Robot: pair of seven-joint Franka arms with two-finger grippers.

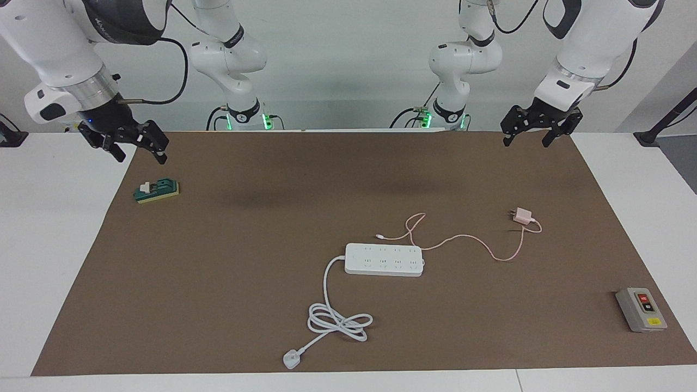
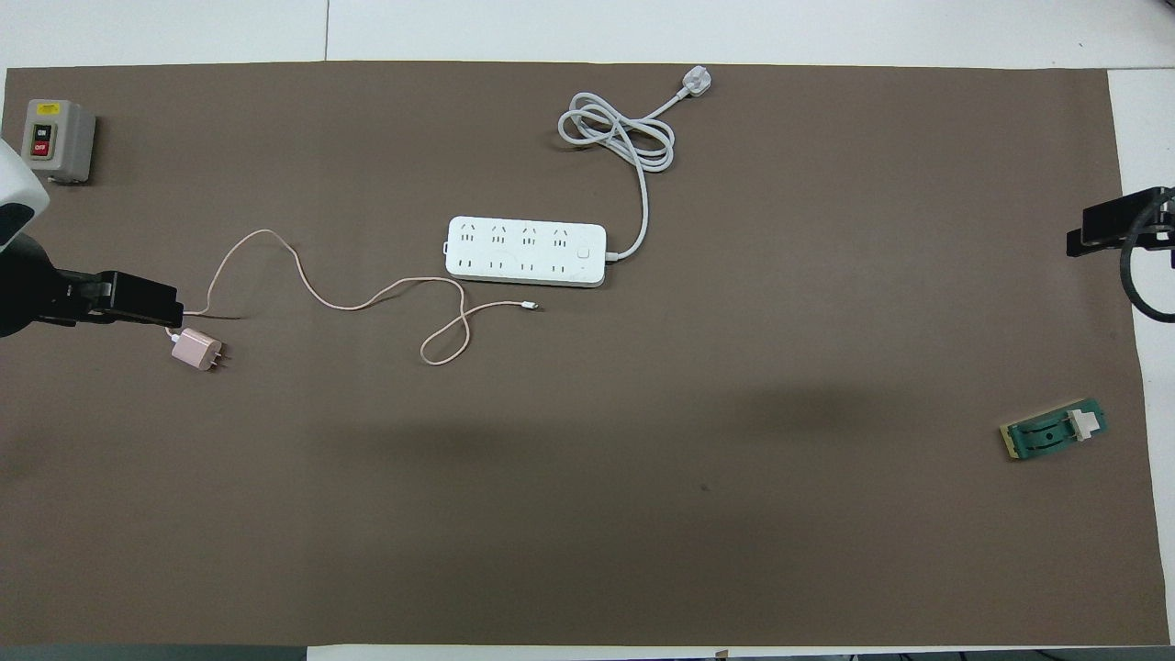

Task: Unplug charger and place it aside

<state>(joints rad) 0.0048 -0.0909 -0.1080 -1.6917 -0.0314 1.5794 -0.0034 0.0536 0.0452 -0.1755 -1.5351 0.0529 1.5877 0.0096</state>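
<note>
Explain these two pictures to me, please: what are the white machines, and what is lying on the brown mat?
They are two robot arms, each ending in a two-finger gripper. One picture faces them from across the table; the other looks down from above their end. The left gripper hangs open and empty in the air. The right gripper also holds nothing and waits. On the mat lie a pink charger, already unplugged, a white power strip, a grey switch box and a small green part.

Two white jointed arms with dark grey joint bands, silver wrist rings, black cables, green-lit bases; left claw (image 1: 529,133) and right claw (image 1: 133,146) black.
</note>
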